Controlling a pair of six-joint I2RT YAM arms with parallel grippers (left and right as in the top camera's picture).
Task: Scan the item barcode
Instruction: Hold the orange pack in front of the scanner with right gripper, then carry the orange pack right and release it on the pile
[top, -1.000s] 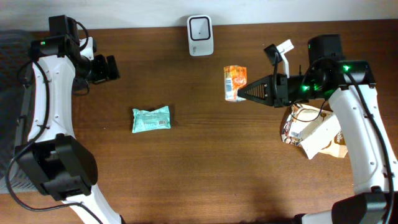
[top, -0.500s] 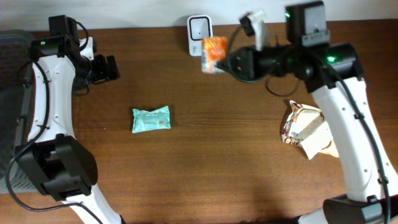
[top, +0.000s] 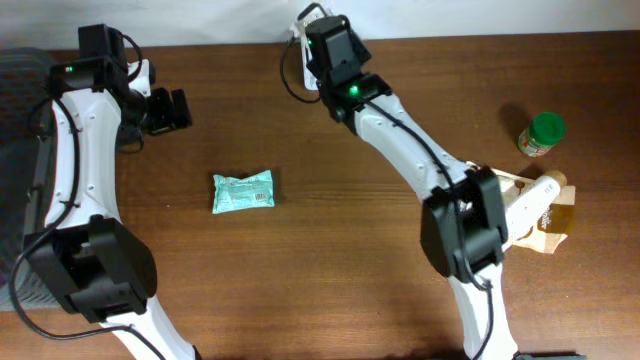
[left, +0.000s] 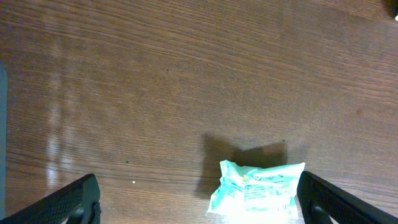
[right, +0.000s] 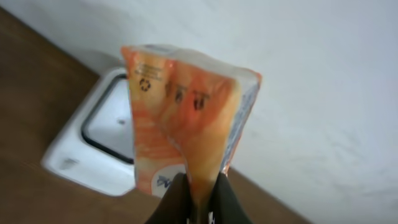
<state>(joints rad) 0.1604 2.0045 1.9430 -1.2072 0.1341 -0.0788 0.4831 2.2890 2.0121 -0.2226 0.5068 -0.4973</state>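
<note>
Brown wood surface fills the overhead view. The right arm stretches across to the far edge, and its wrist hides whatever it carries. The left gripper hangs at the far left with its jaws spread wide, holding nothing. A teal packet lies flat, well apart from both arms. A green-lidded jar and some bags sit at the right.

From the left wrist, the two fingers stand at the bottom corners, as wide as they look able to go. The teal packet lies between them lower down, touched by neither.

From the right wrist, the right gripper is pinched tight on the bottom seam of an orange packet, which stands up from the fingers. The white scanner sits just behind and to the left, against the pale wall, its dark window facing up and outward. No barcode shows from here, only small printed symbols near the top.

To scan well, the printed panel probably needs turning squarely toward the window. It should be held near the glass without touching and kept steady for a moment. The packet looks soft, so a slow wrist roll should stop it flopping or sliding in the pinch
</note>
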